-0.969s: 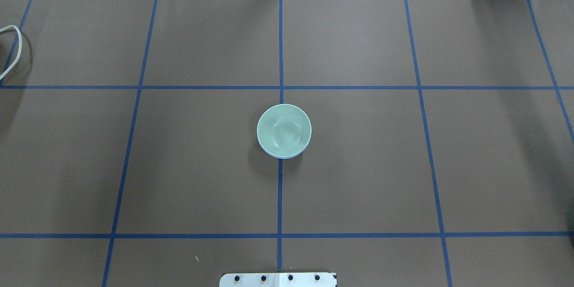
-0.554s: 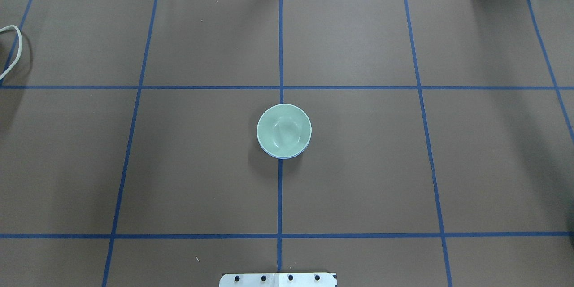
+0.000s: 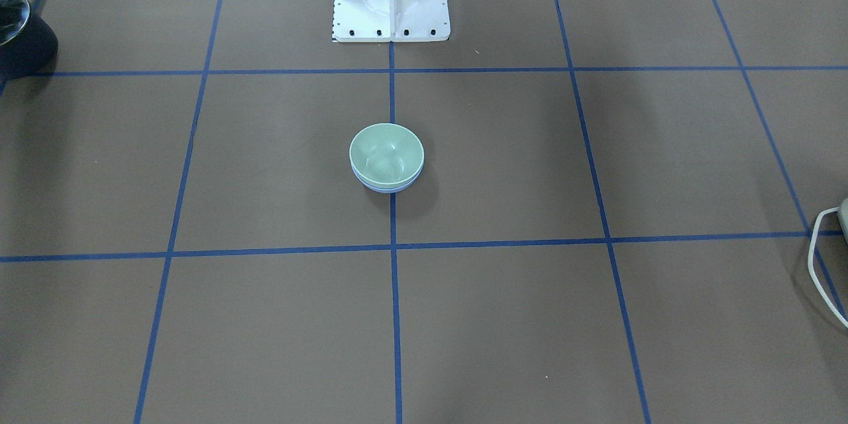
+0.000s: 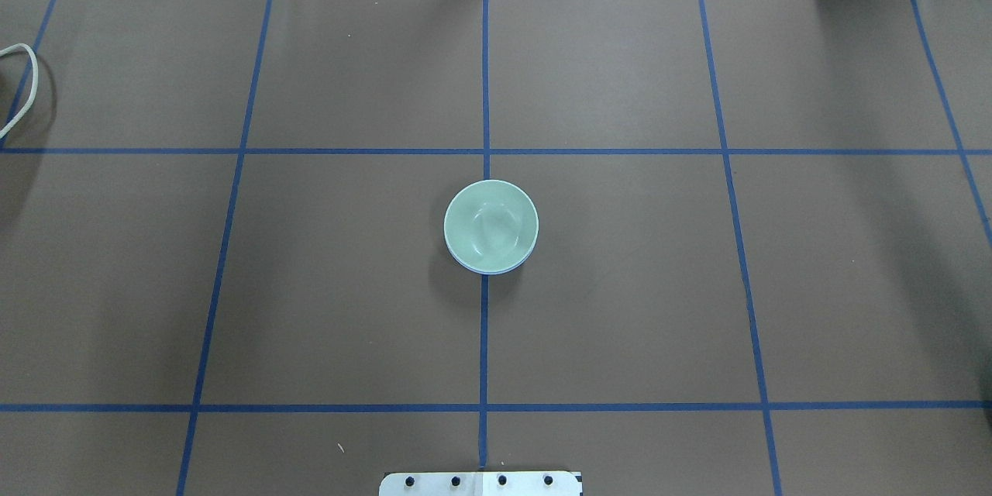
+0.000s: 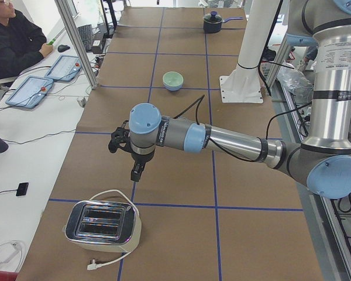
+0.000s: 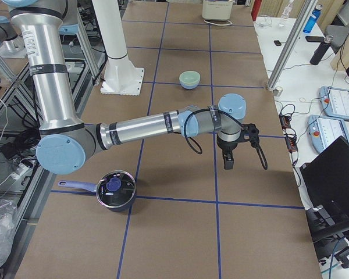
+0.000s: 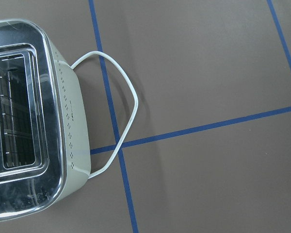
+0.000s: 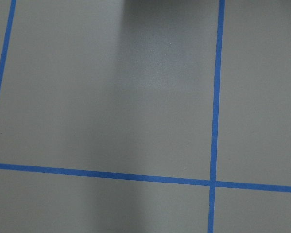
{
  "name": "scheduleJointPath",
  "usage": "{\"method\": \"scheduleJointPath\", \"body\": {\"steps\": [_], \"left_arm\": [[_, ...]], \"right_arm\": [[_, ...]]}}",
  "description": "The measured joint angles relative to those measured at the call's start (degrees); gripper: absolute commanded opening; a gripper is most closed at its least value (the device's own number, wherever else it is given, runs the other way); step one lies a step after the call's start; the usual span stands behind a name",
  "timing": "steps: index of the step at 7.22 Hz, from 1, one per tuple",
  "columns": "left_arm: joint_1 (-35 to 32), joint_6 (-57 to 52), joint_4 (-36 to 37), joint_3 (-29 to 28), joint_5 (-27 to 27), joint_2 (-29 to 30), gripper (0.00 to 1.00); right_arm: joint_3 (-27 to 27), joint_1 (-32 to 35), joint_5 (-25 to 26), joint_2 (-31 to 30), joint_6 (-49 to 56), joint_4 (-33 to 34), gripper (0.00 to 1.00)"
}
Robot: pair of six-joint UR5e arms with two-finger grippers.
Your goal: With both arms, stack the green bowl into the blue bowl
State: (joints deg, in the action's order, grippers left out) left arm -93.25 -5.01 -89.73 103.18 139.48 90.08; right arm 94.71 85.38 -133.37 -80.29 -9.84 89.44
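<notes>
Well apart from left gripper [image 5: 137, 173] and right gripper [image 6: 228, 162] — openness unclear — green bowl [image 3: 386, 154] nests in blue bowl [image 3: 387, 189].

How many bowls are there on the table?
2. The green bowl sits nested inside the blue bowl, at the centre of the table, on the middle tape line. Only a sliver of the blue one shows. No other bowl is visible.

Green bowl [image 3: 386, 154] nested in blue bowl [image 3: 387, 189], astride centre tape line [image 3: 393, 225]; dark object [image 3: 28, 46], perhaps pot, top-left edge.
</notes>
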Motion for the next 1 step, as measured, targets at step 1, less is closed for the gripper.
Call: {"method": "scheduleJointPath", "body": {"steps": [1], "left_arm": [[0.0,0.0,0.0,0.0,0.0,0.0,0.99]], "right_arm": [[0.0,0.0,0.0,0.0,0.0,0.1,1.00]]}}
